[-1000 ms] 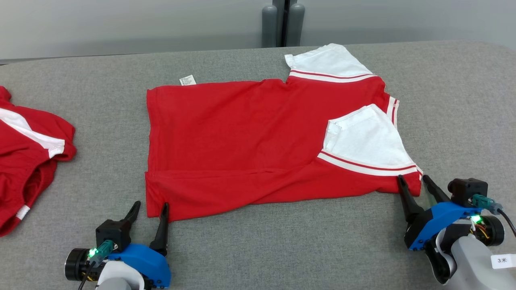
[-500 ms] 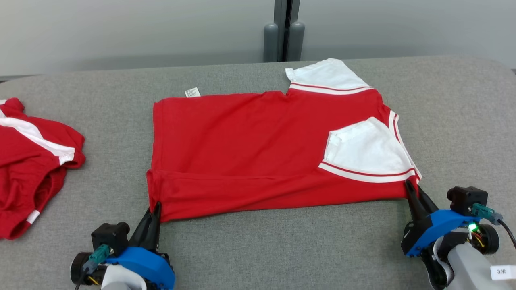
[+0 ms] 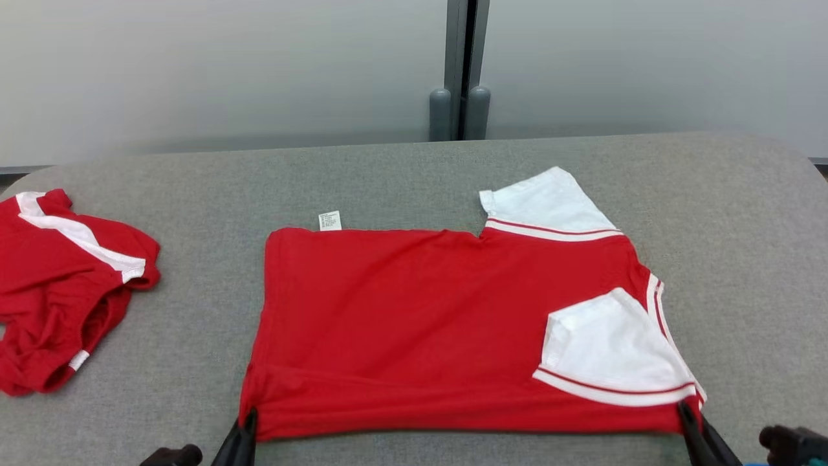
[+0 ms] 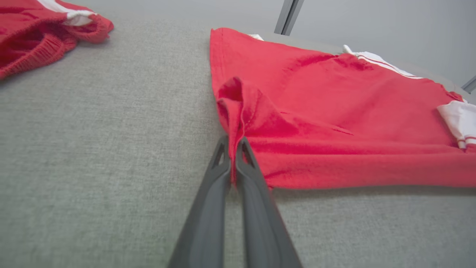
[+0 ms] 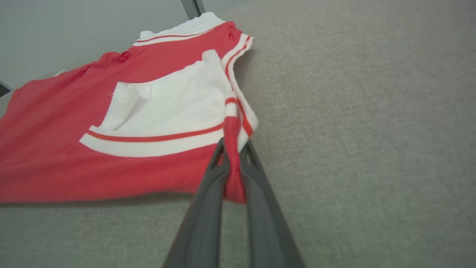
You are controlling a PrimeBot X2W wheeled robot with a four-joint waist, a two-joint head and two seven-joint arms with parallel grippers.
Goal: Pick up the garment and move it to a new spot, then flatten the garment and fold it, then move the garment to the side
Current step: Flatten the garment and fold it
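**Both near corners pinched**

I see the red garment [image 3: 420, 323] spread out on the grey table [image 3: 388, 175], with a white sleeve [image 3: 611, 353] turned in on top at its right end. My left gripper [image 4: 233, 143] is squeezed tight on the near-left hem corner, and the cloth bunches up between its fingers. My right gripper [image 5: 233, 149] is clamped on the near-right corner, just beside the striped trim. A crumpled red-and-white top [image 3: 58, 285] lies well apart at the table's left side.
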